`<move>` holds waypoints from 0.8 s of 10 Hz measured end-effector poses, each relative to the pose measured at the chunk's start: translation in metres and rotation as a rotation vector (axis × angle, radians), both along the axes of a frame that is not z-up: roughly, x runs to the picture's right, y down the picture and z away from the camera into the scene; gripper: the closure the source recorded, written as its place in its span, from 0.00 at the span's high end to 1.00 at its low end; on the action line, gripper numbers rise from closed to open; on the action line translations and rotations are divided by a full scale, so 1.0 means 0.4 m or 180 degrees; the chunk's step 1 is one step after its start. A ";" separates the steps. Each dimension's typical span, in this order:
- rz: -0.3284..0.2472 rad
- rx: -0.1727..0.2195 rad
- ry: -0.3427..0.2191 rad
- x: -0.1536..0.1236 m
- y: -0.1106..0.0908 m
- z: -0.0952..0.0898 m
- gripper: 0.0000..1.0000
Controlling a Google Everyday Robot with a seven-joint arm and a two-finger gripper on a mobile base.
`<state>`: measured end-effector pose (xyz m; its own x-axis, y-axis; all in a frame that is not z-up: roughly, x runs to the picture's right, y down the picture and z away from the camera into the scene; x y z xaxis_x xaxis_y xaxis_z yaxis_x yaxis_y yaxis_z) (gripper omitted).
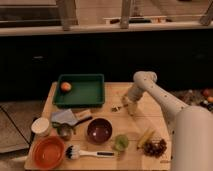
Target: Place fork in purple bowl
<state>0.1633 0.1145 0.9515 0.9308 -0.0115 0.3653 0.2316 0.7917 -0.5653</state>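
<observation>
The fork (117,107) shows as a thin, mostly dark piece on the wooden table, just right of the green tray's front corner. My gripper (128,106) is low over the table at the fork's right end, touching or almost touching it; I cannot tell whether it holds the fork. The purple bowl (99,131) sits empty nearer the front, down and left of the gripper, about a bowl's width from the fork.
A green tray (85,96) holds an orange fruit (65,86). At the front left are an orange bowl (48,152), a white-handled brush (90,152), a metal cup (64,131) and a white cup (40,126). A green fruit (120,142), a banana (145,137) and grapes (156,148) lie front right.
</observation>
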 end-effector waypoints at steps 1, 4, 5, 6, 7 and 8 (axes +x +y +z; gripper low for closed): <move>-0.0001 0.0002 0.0004 0.003 -0.004 -0.004 0.31; -0.0012 -0.0003 0.0007 0.009 -0.011 -0.016 0.03; -0.0020 -0.0006 0.0016 0.013 -0.013 -0.018 0.00; -0.0021 -0.0004 0.0017 0.013 -0.013 -0.017 0.00; 0.0051 0.0010 0.0005 0.015 -0.010 -0.013 0.00; 0.0106 0.0023 0.0003 0.019 -0.006 -0.009 0.00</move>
<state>0.1710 0.1120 0.9481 0.9310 0.0168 0.3645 0.2046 0.8030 -0.5597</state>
